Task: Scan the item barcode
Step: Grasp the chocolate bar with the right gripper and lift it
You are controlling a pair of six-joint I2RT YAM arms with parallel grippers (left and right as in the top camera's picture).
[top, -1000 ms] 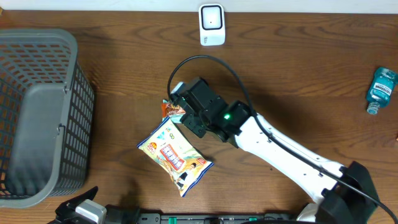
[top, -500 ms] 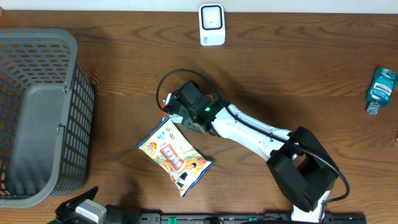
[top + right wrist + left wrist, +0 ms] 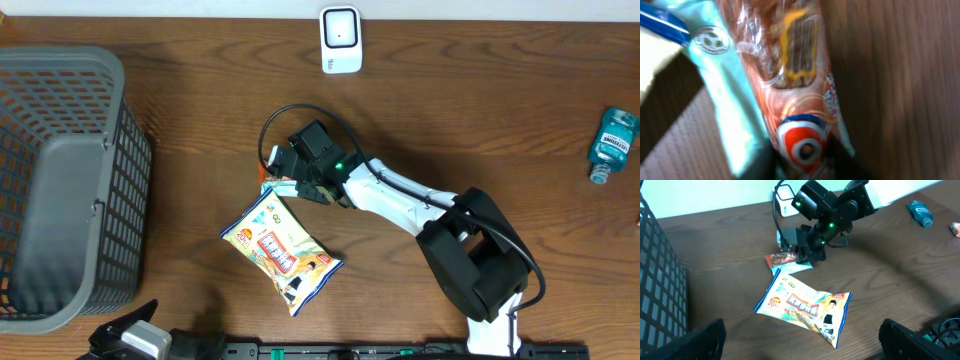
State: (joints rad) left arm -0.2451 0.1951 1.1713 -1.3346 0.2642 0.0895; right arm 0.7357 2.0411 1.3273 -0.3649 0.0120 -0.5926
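Overhead — right gripper (image 3: 287, 181) has closed down on orange packet (image 3: 781, 258).

Soft, even light falls from above on the wooden table (image 3: 180, 110), and the overhead view is sharp and free of hard glare. A faint, wide shadow lies beside the arm, just behind the right gripper (image 3: 285, 180). Far to that gripper's left, the basket (image 3: 60, 180) splays outward at the frame edge from lens distortion. In the left wrist view the left gripper (image 3: 802, 330) shows its fingers (image 3: 695, 340) as dark, soft blurs in the bottom corners. The right wrist view is badly out of focus. The wrapper (image 3: 800, 90), right at the right gripper's tip, smears into streaks with white glints on the foil and goes dark along the bottom.
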